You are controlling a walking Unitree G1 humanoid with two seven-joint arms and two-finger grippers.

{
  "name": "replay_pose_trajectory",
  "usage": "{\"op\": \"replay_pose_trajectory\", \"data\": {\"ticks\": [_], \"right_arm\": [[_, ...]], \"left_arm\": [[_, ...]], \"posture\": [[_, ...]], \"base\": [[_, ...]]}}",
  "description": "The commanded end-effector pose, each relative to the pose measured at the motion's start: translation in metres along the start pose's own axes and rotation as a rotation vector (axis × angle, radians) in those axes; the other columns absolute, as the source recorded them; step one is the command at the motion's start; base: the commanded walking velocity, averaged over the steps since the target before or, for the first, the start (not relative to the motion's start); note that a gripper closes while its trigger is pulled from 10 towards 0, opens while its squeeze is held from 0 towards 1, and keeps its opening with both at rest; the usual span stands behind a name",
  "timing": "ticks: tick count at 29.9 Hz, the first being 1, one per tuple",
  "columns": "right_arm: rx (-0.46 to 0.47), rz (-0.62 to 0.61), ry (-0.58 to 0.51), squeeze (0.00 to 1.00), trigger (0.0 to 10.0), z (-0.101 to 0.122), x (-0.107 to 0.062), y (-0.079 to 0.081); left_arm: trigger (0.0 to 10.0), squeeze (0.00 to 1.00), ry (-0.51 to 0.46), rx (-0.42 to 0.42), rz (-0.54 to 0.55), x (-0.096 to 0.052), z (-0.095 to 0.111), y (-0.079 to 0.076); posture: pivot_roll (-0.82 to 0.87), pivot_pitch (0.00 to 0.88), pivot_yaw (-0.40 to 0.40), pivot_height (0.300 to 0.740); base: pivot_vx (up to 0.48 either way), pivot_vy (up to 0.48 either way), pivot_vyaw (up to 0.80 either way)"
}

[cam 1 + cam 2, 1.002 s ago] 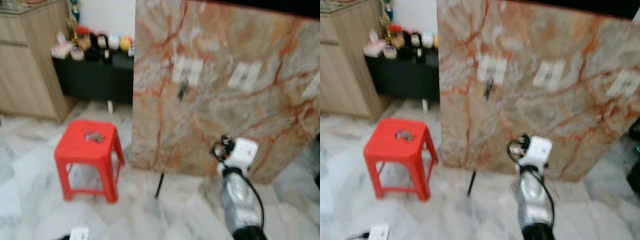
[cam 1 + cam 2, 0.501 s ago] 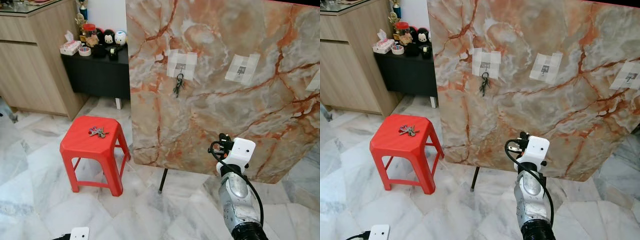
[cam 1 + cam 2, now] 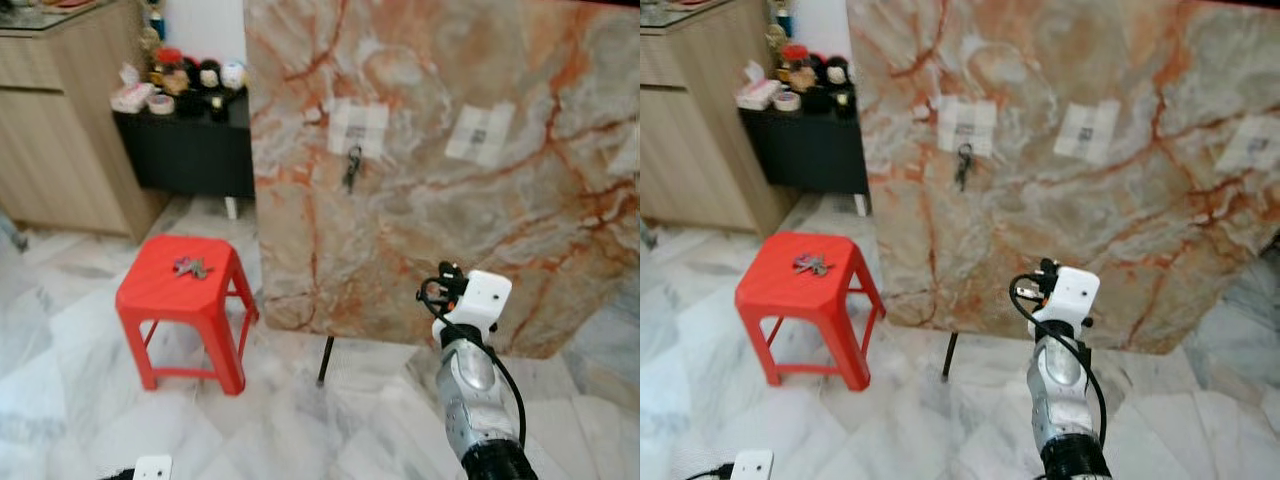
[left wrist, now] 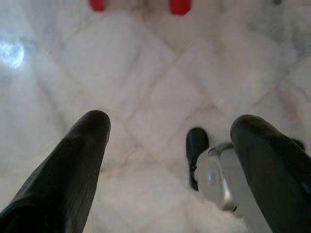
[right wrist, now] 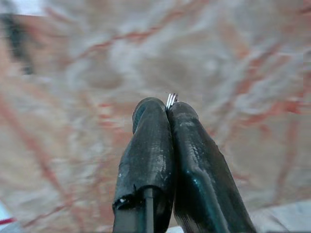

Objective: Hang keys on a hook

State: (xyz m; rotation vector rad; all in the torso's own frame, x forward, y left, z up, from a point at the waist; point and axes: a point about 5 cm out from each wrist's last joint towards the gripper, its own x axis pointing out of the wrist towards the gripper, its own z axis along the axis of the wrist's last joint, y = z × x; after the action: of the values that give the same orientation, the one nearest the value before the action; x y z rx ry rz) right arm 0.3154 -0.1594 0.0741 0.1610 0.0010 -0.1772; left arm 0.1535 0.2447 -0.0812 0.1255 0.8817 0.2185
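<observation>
We are pinching a thin silver sliver in our clenched right gripper [image 5: 167, 109], facing the marble-patterned board [image 3: 500, 230]; our left gripper [image 4: 167, 141] is hanging released over the floor. We are counting three taped hooks, one key bunch [image 3: 352, 168] on the leftmost hook [image 3: 357, 128], another bunch [image 3: 189, 267] on one red stool [image 3: 180, 300]. The view is blurring since the sharper earlier frame, with bare floor between stool and board.

Red stool [image 3: 185, 290] on the marble floor [image 3: 70, 400], a bunch of keys [image 3: 189, 267] lying on its seat

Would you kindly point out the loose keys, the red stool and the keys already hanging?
loose keys [image 3: 189, 267], left eye view, middle of the bunch.
red stool [image 3: 150, 300], left eye view, seat's front.
hanging keys [image 3: 352, 168], left eye view, the bunch.
</observation>
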Motion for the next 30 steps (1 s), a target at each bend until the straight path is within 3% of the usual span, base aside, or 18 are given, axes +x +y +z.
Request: {"op": "replay_pose_trajectory", "data": {"ticks": [1, 30], "right_arm": [[0.001, 0.001, -0.012, 0.00, 10.0, 0.0024, 0.0020, 0.0020], [-0.002, 0.006, -0.008, 0.00, 10.0, 0.0007, 0.0031, 0.0058]], "left_arm": [[10.0, 0.00, 0.022, 0.022, -0.009, -0.0010, -0.0048, -0.0033], [10.0, 0.00, 0.043, 0.026, -0.024, -0.0023, -0.0101, -0.0095]], "posture": [[0.06, 0.044, -0.093, 0.740], [0.06, 0.048, -0.093, 0.740]], "base": [[0.281, 0.000, 0.00], [0.277, 0.000, 0.00]]}}
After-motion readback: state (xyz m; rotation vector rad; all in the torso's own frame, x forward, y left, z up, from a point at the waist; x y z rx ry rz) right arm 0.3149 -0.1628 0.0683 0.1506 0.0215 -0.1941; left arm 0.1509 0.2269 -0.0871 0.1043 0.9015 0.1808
